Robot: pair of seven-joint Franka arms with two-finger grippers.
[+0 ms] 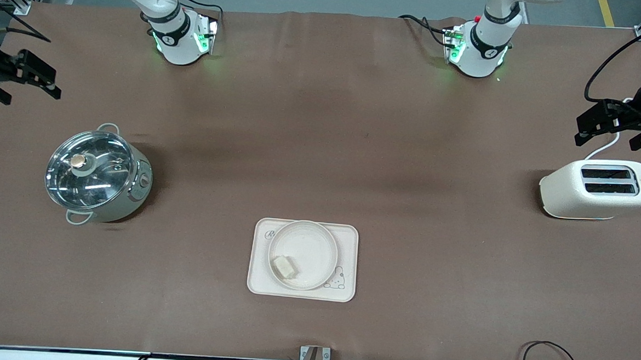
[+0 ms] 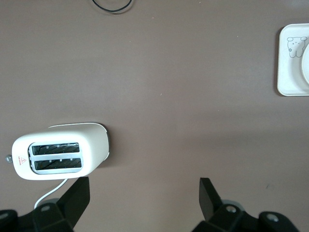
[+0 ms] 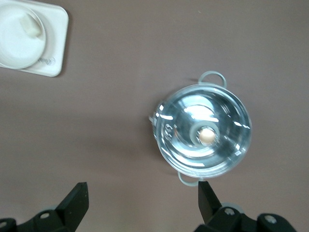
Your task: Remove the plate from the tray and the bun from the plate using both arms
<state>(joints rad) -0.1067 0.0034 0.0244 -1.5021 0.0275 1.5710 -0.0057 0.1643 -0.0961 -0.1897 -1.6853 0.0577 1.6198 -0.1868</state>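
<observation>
While nothing on the tray (image 1: 302, 258) has yet been lifted, task judged at its start, no step complete.

Plate (image 1: 303, 255): seated on tray, about midway between its two ends, covering most of the script; bunny drawing exposed at the corner nearest the front camera on the left arm's end. Tray itself at mid-table, nearer the front camera than both bases.

Bun (image 1: 285, 266): resting inside plate, against the rim portion nearest the front camera, toward the right arm's end. Untouched.

Left gripper (image 1: 608, 128): raised over bare table just beside the toaster (image 1: 598, 189), at the left arm's end. Fingers spread wide, nothing between them. Well apart from tray. Waiting.

Right gripper (image 1: 26, 81): raised over table near the lidded pot (image 1: 97, 173), at the right arm's end. Fingers likewise spread, empty. Well apart from tray.

Outstanding, by judgement: approach of both arms to mid-table; plate off tray and onto table; bun out of plate. Order and division between arms not determinable. Shallow plate rim and soft bun noted as likely handling concerns.
</observation>
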